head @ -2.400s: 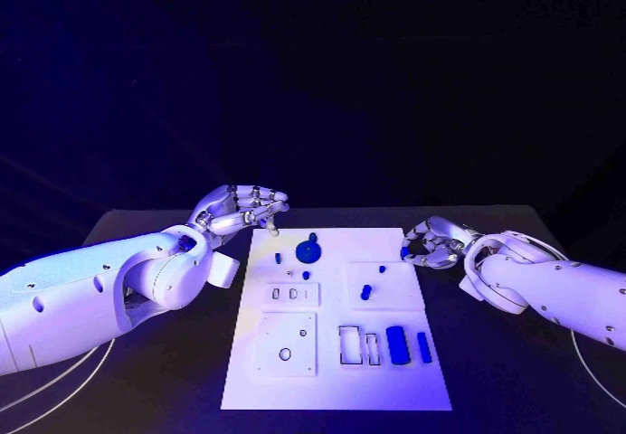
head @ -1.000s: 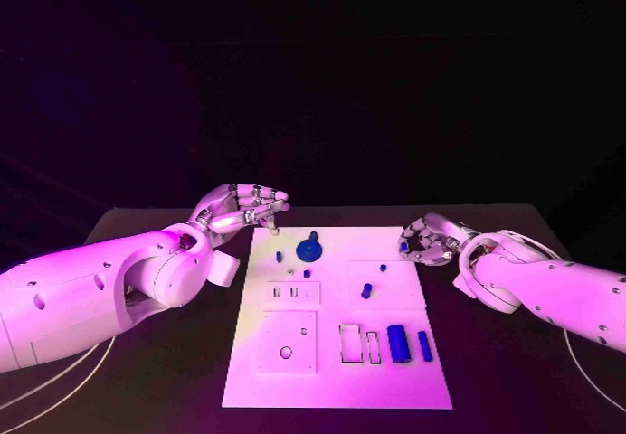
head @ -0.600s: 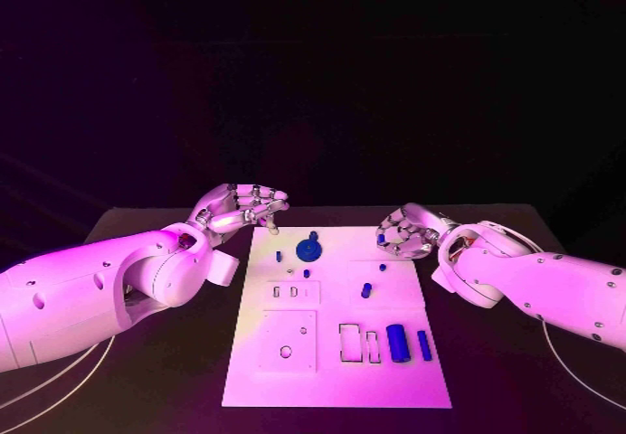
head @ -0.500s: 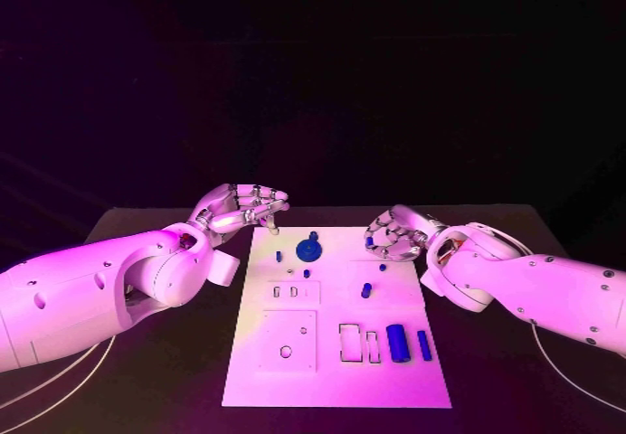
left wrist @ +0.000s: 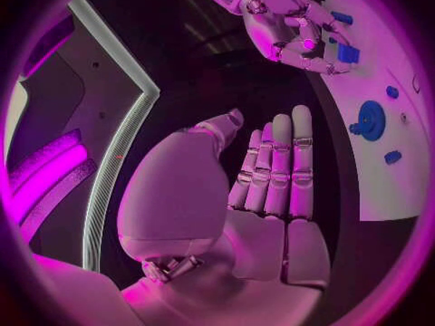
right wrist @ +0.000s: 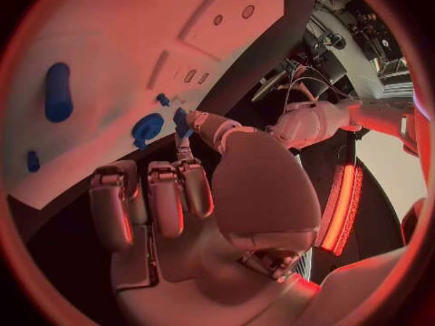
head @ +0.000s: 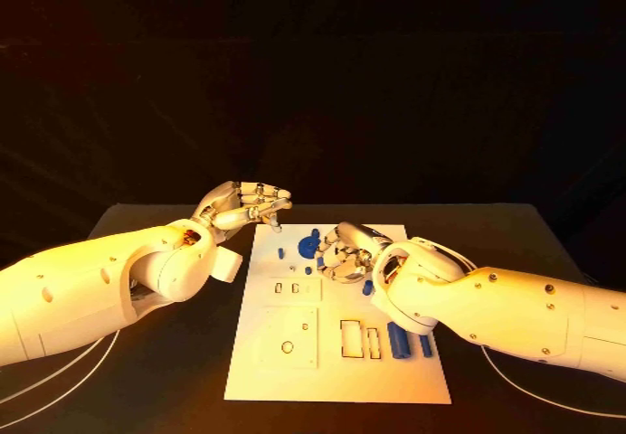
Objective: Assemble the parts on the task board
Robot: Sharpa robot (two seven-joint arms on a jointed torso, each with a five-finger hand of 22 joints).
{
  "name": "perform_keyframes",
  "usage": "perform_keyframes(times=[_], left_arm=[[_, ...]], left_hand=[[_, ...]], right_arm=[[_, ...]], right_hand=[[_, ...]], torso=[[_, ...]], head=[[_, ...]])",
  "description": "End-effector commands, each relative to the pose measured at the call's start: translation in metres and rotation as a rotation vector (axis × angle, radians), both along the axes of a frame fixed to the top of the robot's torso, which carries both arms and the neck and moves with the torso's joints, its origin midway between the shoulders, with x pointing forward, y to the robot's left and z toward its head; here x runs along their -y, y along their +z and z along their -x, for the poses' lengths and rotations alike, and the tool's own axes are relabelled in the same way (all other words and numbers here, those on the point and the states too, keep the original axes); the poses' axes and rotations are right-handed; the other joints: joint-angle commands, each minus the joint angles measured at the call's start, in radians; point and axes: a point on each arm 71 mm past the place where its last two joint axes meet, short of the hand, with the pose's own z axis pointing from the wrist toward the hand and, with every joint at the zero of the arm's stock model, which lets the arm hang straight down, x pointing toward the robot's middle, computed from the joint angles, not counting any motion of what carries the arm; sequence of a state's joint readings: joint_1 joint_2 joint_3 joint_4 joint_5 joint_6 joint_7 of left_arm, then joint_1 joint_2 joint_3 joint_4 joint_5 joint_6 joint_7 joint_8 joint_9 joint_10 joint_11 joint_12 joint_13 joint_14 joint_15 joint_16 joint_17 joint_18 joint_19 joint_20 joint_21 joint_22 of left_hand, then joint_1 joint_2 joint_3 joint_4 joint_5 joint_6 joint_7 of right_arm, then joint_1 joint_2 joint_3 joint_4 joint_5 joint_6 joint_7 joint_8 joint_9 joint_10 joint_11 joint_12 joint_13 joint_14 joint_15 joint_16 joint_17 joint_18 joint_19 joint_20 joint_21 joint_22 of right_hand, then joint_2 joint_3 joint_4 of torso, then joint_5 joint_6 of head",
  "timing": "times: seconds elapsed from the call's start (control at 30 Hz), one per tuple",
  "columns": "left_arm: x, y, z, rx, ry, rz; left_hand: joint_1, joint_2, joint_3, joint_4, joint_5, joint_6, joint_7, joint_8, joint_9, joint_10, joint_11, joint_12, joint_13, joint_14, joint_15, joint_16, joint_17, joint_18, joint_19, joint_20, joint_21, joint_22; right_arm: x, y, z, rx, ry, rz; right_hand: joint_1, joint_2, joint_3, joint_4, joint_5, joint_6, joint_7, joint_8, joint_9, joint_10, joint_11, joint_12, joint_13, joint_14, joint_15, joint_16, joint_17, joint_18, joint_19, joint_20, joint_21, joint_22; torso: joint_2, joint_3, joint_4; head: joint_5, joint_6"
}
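Observation:
The white task board [head: 339,380] lies in the middle of the table. My right hand [head: 347,253] hovers over its far half, just to the right of a blue round disc [head: 309,244]. Thumb and a finger pinch a small blue part [right wrist: 181,122], which the left wrist view also catches as the blue part [left wrist: 349,53] below the right hand [left wrist: 286,25]. My left hand [head: 248,208] hangs over the board's far left corner with its fingers [left wrist: 276,159] side by side and nothing in them. Two blue blocks [head: 396,341] stand near the front right.
A white inset plate [head: 287,339] with holes and two rectangular slots [head: 352,342] take up the board's near half. Small blue pieces [head: 368,287] lie mid-board. My left forearm [head: 144,276] reaches in from the left towards the board's far left corner. Cables [head: 79,371] trail on the black table.
My right hand has swung from the board's right edge leftwards over the board to beside the blue disc, carrying the small blue part. The left hand has stayed in place.

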State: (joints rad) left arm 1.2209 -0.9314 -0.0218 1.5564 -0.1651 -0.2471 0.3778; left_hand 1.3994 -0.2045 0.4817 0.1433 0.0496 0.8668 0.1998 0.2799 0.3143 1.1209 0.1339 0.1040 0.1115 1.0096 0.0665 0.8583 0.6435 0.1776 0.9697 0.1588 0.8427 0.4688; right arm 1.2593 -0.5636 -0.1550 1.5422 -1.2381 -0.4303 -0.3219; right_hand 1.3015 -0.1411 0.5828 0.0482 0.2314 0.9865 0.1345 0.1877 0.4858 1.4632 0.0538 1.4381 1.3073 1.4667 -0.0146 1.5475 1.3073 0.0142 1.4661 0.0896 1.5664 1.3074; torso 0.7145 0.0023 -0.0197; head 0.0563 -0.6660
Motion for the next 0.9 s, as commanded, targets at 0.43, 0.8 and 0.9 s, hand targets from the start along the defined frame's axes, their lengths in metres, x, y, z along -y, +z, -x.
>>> perform_keyframes(times=[0.43,0.8,0.9], left_arm=[[0.005,-0.001,-0.001,-0.003,-0.012,-0.012],[0.007,-0.001,-0.001,-0.004,-0.016,-0.011],[0.007,-0.002,-0.001,-0.005,-0.017,-0.011]], left_hand=[[-0.012,0.004,-0.002,0.004,0.0,0.004,-0.004,-0.001,0.006,0.034,-0.008,0.026,0.012,0.005,-0.008,0.001,0.0,0.006,-0.009,-0.004,0.014,0.007],[-0.013,0.002,-0.003,0.004,0.0,0.002,-0.004,-0.002,0.006,0.03,-0.007,0.025,0.012,0.005,-0.008,0.001,0.0,0.006,-0.01,-0.005,0.015,0.007],[-0.013,0.002,-0.003,0.004,0.0,0.002,-0.004,-0.002,0.006,0.028,-0.007,0.024,0.012,0.005,-0.008,0.001,0.0,0.006,-0.01,-0.005,0.016,0.008]], right_arm=[[-0.032,-0.031,0.017,0.016,0.013,0.077],[-0.041,-0.041,0.02,0.015,0.021,0.09],[-0.042,-0.043,0.019,0.014,0.019,0.099]], right_hand=[[-0.012,0.0,0.004,-0.002,0.003,0.004,-0.005,0.015,0.021,0.003,-0.006,-0.004,0.146,0.09,-0.008,-0.002,0.2,-0.014,0.105,-0.004,0.004,0.263],[-0.02,-0.004,0.002,-0.002,0.003,0.004,-0.005,0.016,0.023,0.004,-0.007,-0.003,0.148,0.089,-0.008,-0.002,0.199,-0.014,0.105,-0.004,0.004,0.263],[-0.02,-0.004,0.002,-0.002,0.003,0.004,-0.005,0.016,0.023,0.004,-0.007,-0.003,0.148,0.089,-0.008,-0.002,0.199,-0.014,0.105,-0.004,0.004,0.263]], torso=[[-0.002,-0.0012,0.0025],[-0.002,-0.0011,0.0003],[-0.002,-0.0009,0.0012]], head=[[0.006,-0.01],[0.015,-0.016],[0.016,-0.018]])
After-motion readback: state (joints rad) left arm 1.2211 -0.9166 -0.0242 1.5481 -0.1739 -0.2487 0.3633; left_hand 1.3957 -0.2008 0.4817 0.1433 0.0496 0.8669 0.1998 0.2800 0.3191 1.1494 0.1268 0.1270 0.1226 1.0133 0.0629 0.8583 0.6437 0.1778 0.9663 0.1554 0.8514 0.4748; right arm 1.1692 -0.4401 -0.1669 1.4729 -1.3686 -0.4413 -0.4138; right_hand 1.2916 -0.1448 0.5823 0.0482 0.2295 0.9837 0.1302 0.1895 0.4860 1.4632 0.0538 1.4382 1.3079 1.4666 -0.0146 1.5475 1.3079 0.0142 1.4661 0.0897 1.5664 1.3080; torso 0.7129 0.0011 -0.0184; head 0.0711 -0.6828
